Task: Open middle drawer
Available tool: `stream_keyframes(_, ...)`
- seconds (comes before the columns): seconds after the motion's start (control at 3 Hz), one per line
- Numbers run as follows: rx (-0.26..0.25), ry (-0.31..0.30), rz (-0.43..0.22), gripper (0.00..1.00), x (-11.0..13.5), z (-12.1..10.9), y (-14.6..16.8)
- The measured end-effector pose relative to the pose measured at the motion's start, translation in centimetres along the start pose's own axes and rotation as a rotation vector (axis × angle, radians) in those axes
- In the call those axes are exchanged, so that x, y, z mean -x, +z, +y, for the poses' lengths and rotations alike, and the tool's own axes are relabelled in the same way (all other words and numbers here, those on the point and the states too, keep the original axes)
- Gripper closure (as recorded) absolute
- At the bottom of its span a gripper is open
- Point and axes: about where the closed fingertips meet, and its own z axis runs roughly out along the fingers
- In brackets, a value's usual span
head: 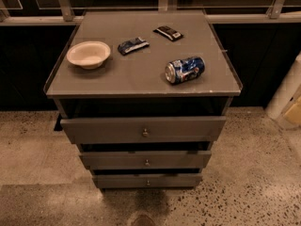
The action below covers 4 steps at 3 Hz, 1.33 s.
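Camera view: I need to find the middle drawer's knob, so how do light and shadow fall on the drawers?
In the camera view, dim warm light falls from above: the cabinet top is evenly lit, the can glints, shadow bands sit above each drawer front, the middle drawer shows a highlight on its knob, and the gripper's fingers are out of view.

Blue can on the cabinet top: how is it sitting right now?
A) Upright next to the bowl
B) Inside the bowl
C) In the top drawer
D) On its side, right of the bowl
D. The blue can lies on its side on the cabinet top, to the right of the bowl. The tool's fingers are out of view.
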Motion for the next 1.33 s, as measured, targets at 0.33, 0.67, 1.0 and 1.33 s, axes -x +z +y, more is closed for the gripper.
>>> stream_keyframes(0.33, 0.064, 0.080, -0.090, 0.00, -2.4, 0.7, 6.6)
stream_keyframes(0.67, 0.128, 0.177, -0.223, 0.00, -3.3, 0.1, 13.7)
stream_keyframes(1.0, 0.135, 0.195, -0.239, 0.00, -3.3, -0.3, 14.8)
stream_keyframes(1.33, 0.138, 0.207, -0.260, 0.00, -3.5, 0.4, 15.4)
